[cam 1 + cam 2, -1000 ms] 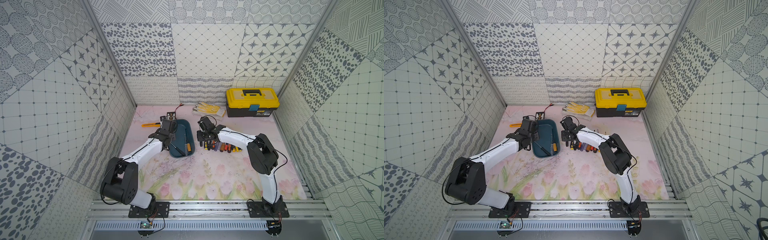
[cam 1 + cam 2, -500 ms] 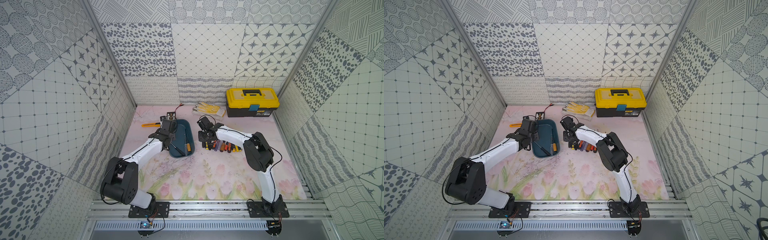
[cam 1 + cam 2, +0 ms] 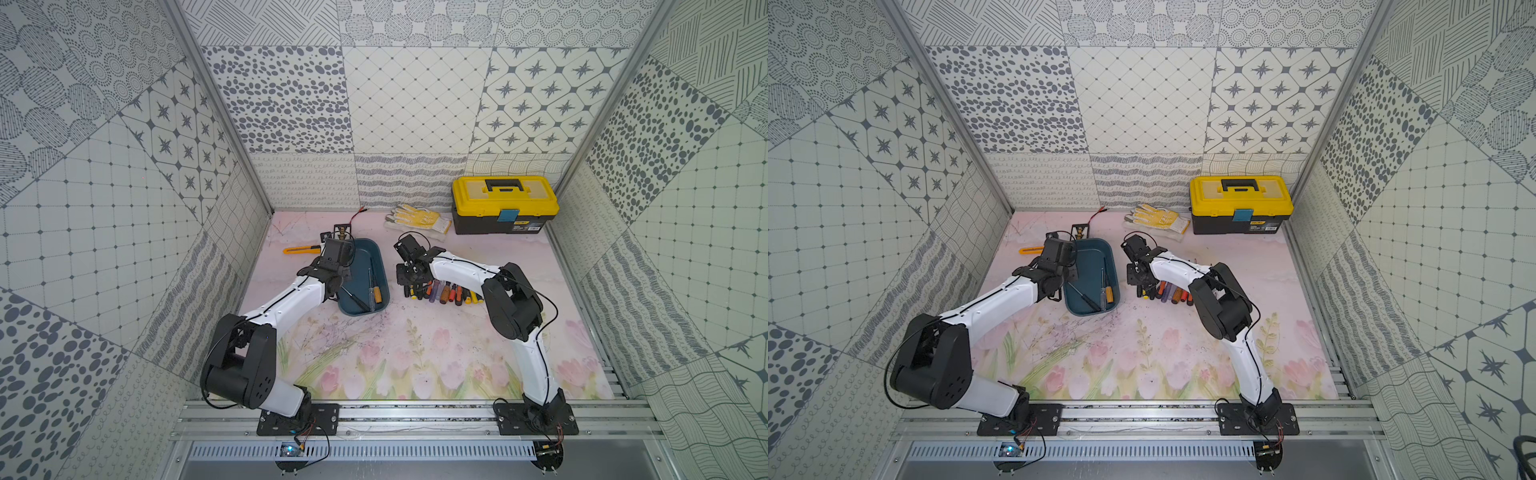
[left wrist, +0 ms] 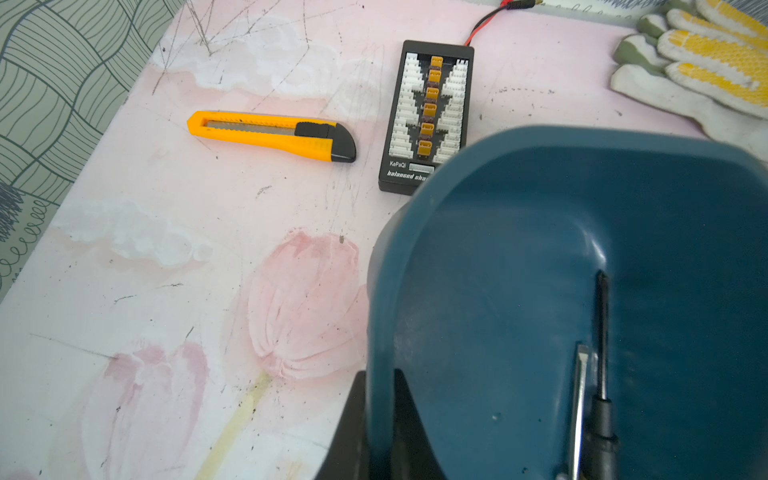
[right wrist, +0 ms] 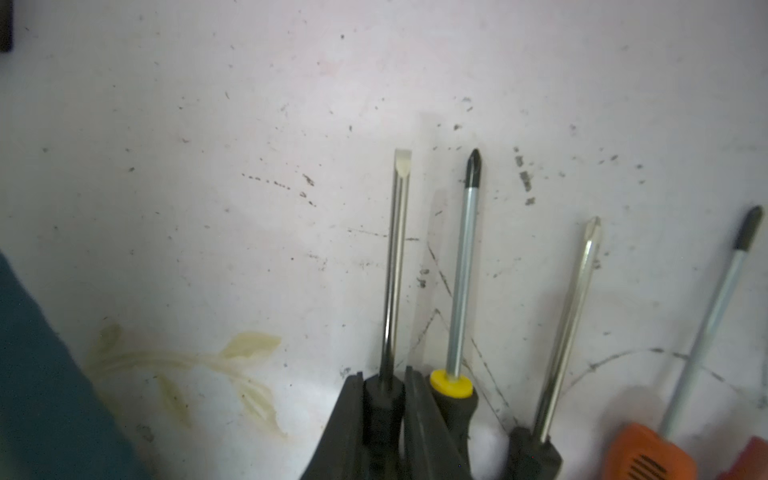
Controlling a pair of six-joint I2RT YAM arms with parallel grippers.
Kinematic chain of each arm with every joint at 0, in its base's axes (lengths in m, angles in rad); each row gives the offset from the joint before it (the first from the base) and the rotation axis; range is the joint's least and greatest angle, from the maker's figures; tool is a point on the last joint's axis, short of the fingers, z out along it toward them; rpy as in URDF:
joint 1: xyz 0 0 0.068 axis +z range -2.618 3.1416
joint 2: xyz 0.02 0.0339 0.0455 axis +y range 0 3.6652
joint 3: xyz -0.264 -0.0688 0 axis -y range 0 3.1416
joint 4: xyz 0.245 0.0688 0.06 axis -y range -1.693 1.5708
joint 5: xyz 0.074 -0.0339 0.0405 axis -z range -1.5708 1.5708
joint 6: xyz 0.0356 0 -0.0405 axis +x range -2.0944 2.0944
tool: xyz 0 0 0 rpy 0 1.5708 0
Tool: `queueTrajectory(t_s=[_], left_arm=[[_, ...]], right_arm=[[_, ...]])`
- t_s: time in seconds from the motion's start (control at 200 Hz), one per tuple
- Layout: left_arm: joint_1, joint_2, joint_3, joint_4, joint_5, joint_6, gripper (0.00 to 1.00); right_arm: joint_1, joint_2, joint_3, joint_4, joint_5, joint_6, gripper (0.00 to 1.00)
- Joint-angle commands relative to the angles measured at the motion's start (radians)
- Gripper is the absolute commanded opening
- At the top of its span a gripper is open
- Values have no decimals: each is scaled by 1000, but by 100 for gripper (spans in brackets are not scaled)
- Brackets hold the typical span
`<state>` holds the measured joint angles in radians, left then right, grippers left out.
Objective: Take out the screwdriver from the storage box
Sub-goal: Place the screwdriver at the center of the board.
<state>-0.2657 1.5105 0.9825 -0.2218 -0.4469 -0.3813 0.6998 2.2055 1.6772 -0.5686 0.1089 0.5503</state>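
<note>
At the far left of the mat we see a yellow utility knife [image 4: 270, 135]. Just beside it is a black charging board [image 4: 428, 116], one corner of it hidden behind the storage box [image 3: 360, 266]. Our left gripper [image 4: 380, 399] is clamped tight on the box's left wall, one finger outside and one inside, and it grips nothing but the teal tub. Inside the box lie three screwdrivers: an orange-handled one [image 3: 376, 294] near the right wall, a clear-handled one beside it and a black-handled one [image 3: 354, 298] slanting across the near end. To the right, apart from the box, our right gripper [image 5: 382, 386] is closed almost fully around the black handle of a flat-blade screwdriver [image 5: 397, 249]. This one is outside the box, at the left end of a row of screwdrivers [image 3: 446, 293] lying side by side on the mat. We cannot tell whether it rests on the mat or sits just off it. A yellow-collared Phillips driver [image 5: 461, 270] lies just beside it. Farther back and right are a pair of work gloves [image 3: 417, 218], then a yellow-lidded toolbox [image 3: 505, 203] against the back wall.
</note>
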Motion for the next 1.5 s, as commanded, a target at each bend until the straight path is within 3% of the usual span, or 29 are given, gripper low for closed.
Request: queueTrajectory(t_s=[0.0,0.515,0.831,1.266,1.491], left_arm=[[7,3,20,33,4,4,0],[7,2,14,32,10,-2,0],[8,4,13,41,55,5,0],[8,-3,8,64,144,18,0],[7,-3,9,63,166,7,0]], right_arm=[[-6,27,27,-29,4,-10,17],[-8,7,29,-36,-15,-25,33],[-8,-154,-83,112,-61,-108,34],[33,-364,-269,341,-283,-352,36],[83,-352,-277,361,-385,-442,38]])
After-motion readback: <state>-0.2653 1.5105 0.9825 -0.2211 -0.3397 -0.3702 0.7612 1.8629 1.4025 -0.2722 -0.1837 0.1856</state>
